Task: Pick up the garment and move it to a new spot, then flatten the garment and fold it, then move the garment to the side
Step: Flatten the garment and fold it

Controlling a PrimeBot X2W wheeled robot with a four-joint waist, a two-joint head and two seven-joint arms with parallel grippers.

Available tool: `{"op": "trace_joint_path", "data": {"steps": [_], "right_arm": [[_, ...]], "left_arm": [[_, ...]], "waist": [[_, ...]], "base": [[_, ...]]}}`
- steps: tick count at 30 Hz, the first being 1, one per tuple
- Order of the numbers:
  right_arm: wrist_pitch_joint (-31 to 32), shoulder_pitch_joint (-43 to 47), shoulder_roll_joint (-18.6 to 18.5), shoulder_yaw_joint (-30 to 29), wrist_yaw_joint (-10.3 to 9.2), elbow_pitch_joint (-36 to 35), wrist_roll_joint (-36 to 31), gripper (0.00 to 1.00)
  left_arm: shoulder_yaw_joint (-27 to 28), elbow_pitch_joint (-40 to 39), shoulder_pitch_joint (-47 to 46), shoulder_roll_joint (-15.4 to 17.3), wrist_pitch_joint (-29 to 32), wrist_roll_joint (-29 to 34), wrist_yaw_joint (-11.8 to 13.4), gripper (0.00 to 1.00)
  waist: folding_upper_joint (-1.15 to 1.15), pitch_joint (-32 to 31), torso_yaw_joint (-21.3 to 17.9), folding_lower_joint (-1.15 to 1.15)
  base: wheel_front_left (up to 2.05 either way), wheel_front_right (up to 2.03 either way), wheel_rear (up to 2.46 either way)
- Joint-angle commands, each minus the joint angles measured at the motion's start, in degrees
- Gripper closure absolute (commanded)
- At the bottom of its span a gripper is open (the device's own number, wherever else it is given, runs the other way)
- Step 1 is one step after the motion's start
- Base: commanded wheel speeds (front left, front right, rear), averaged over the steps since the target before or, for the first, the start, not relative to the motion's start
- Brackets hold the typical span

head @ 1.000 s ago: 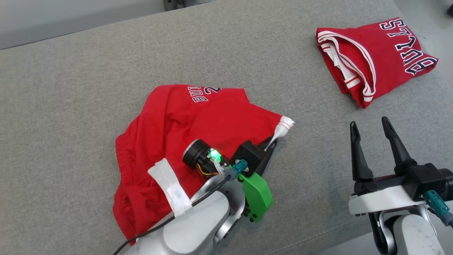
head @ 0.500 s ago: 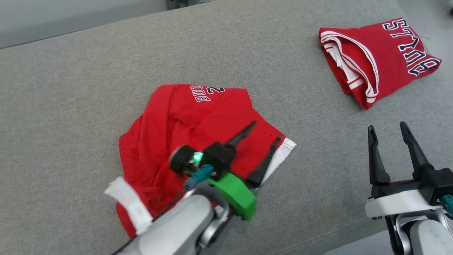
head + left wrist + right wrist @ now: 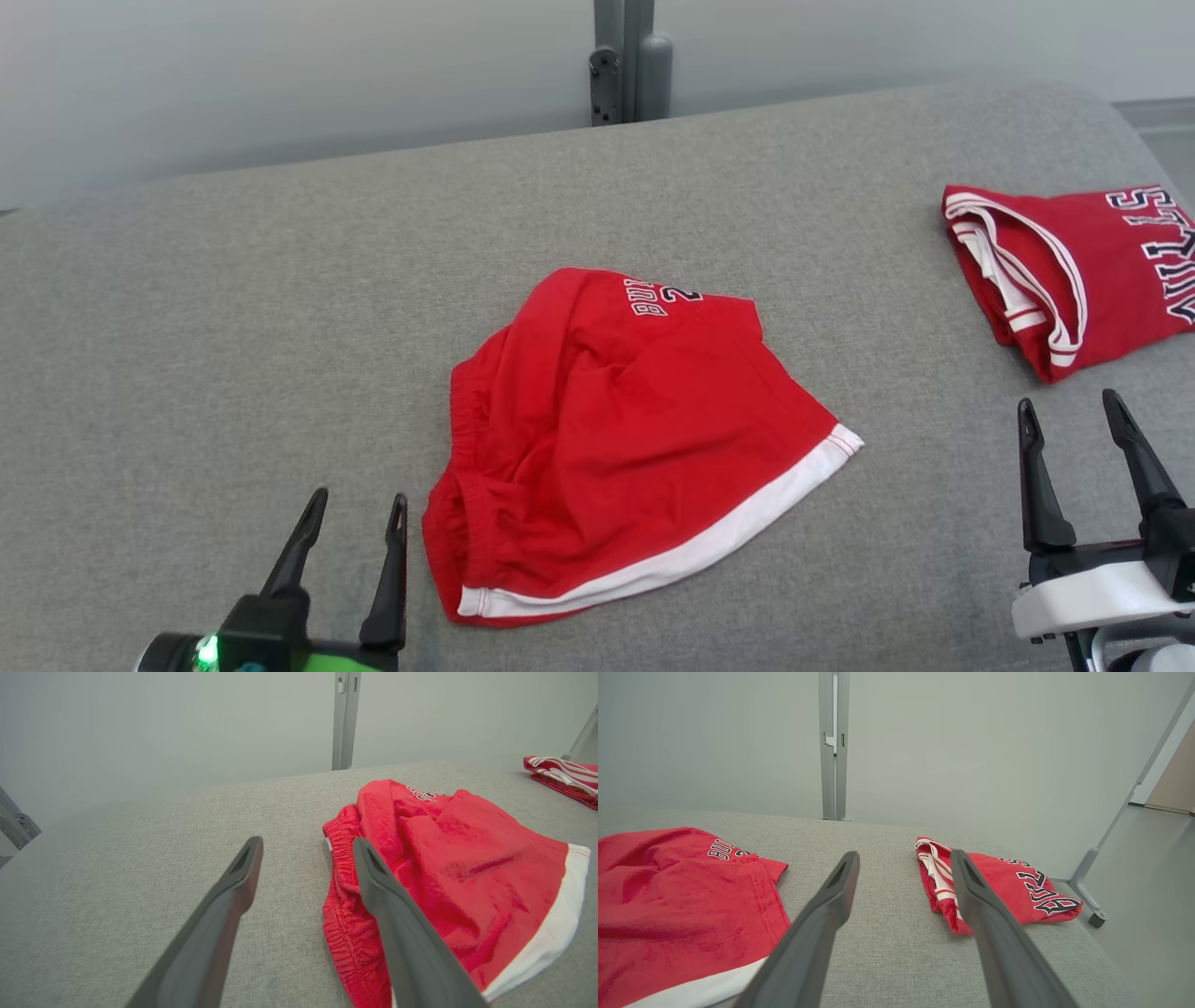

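Left tool: drawn back off the shorts, now just beside their waistband, fingers apart, empty.
Right tool: fingers apart, empty.
Shorts: rumpled, middle of table, perhaps folded once.
Jersey: folded, far right.

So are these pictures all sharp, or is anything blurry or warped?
Head view: soft, even light, no glare, the red shorts crisp. Left wrist view: the left gripper's fingers loom oversized, near the lens. Right wrist view: the right gripper's fingers likewise.
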Motion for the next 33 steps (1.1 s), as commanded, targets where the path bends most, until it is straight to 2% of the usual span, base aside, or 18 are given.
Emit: {"op": "trace_joint_path", "data": {"steps": [1,8,15,23,33], "right_arm": [[-0.2,1.4,-0.1,-0.1,-0.09,0.5,0.2,0.00],[-0.2,2.6,0.4,-0.7,-0.09,3.1,0.4,0.00],[-0.1,2.9,0.8,-0.7,-0.09,4.3,0.2,0.00],[-0.1,2.8,1.0,-0.2,-0.09,4.2,-0.1,0.00],[-0.1,2.1,0.8,0.7,-0.09,4.8,0.8,0.00]], "left_arm": [[2.4,-0.3,3.3,-1.0,-0.1,0.9,-1.4,0.00],[13.9,3.3,12.2,-6.3,-0.2,7.1,-10.9,0.00],[23.1,4.5,14.6,-12.3,-0.2,13.6,-17.9,0.00],[29.4,3.3,14.5,-17.4,-0.2,18.4,-23.1,0.00],[31.7,1.5,13.4,-20.0,-0.2,21.7,-26.0,0.00]], "waist": [[0.00,-5.5,5.1,0.00],[0.00,-6.4,6.3,0.00],[0.00,-6.3,6.6,0.00],[0.00,-6.3,6.9,0.00],[0.00,-6.3,7.9,0.00]], "base": [[0.00,0.00,0.00],[0.00,0.00,0.00],[0.00,0.00,0.00],[0.00,0.00,0.00],[0.00,0.00,0.00]]}}
